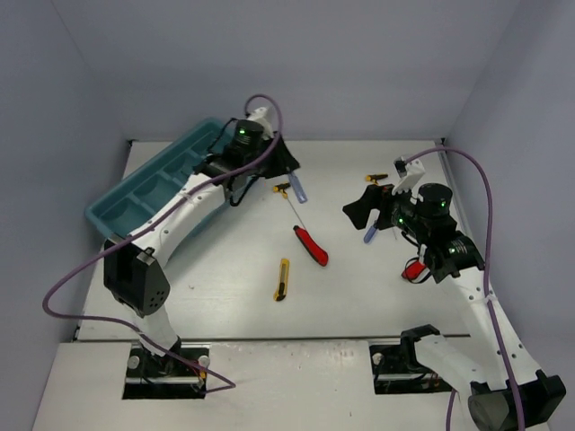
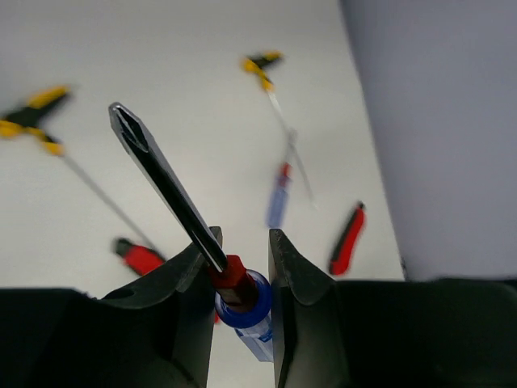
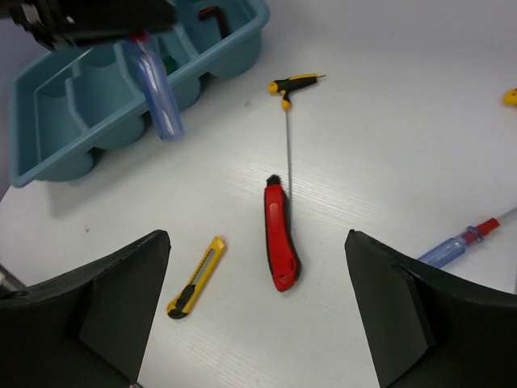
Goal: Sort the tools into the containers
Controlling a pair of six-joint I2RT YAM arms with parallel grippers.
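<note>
My left gripper [image 1: 289,171] is shut on a blue screwdriver [image 2: 242,297] with a red collar. It holds the tool in the air just right of the teal tray [image 1: 135,193]; the clear blue handle [image 1: 299,189] hangs down and also shows in the right wrist view [image 3: 157,93]. My right gripper [image 1: 367,208] is open and empty above the table, its jaws wide apart [image 3: 258,315]. On the table lie a red utility knife [image 3: 279,234], a yellow utility knife [image 3: 195,277], a yellow-black T-handle driver [image 3: 295,84] and a second blue screwdriver [image 3: 459,244].
A second T-handle driver [image 1: 375,178] lies at the back right. A red tool [image 1: 413,269] lies partly hidden under my right arm. A dark hex key [image 3: 212,16] is in the tray's far compartment. Grey walls close in the table on three sides.
</note>
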